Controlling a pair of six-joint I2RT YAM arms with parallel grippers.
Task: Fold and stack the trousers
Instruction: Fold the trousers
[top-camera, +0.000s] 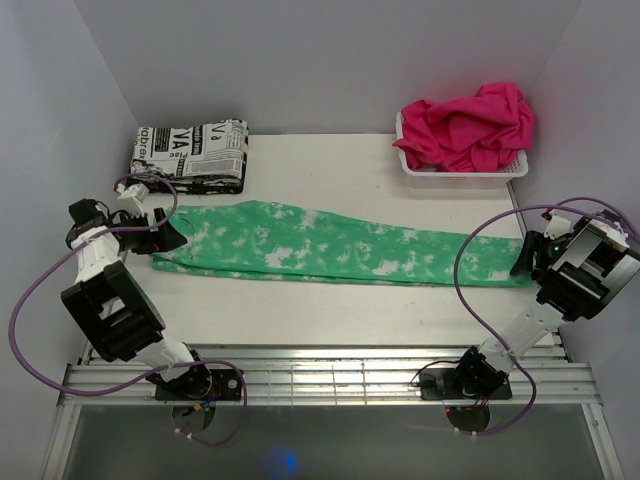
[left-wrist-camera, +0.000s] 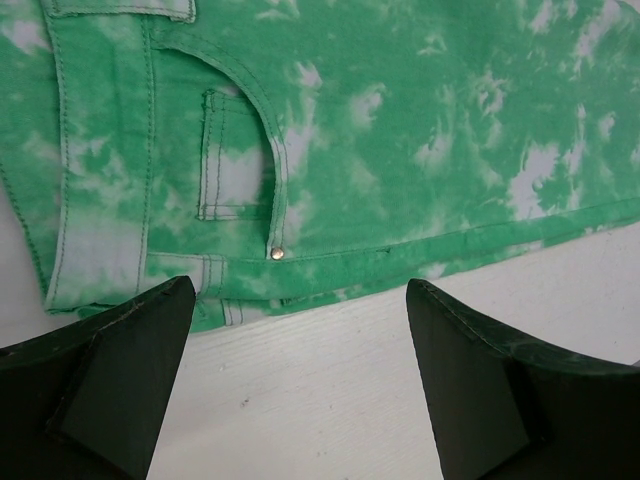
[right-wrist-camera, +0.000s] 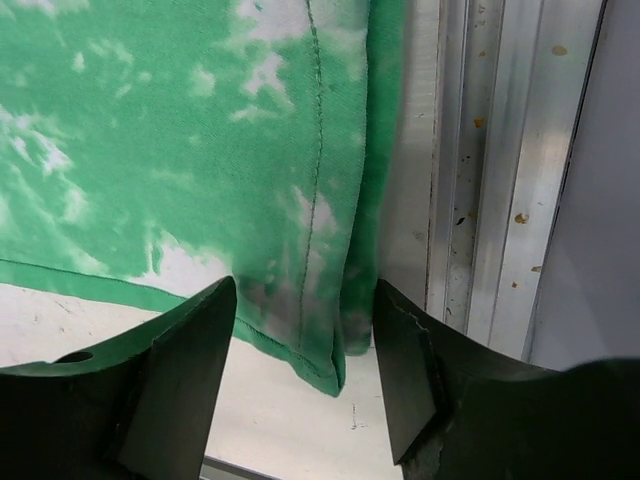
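From above, the trousers (top-camera: 330, 245) lie flat on the worktop (top-camera: 330, 305), their long axis running left to right, with the waist beside the left fingers (top-camera: 172, 238) and the hems beside the right fingers (top-camera: 522, 257). In the left wrist view, the fingers are spread and the waist end lies just ahead of them, ungripped. In the right wrist view, the fingers are spread with the hem end showing between them, not pinched. Each arm is nearest its own end.

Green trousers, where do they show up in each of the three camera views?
Top view: the trousers lie stretched left to right across the middle of the table.
Left wrist view: the trousers fill the upper part, waist end with a pocket.
Right wrist view: the trousers fill the upper left, leg hem.
Shared landmark: the trousers' near edge against the white table.
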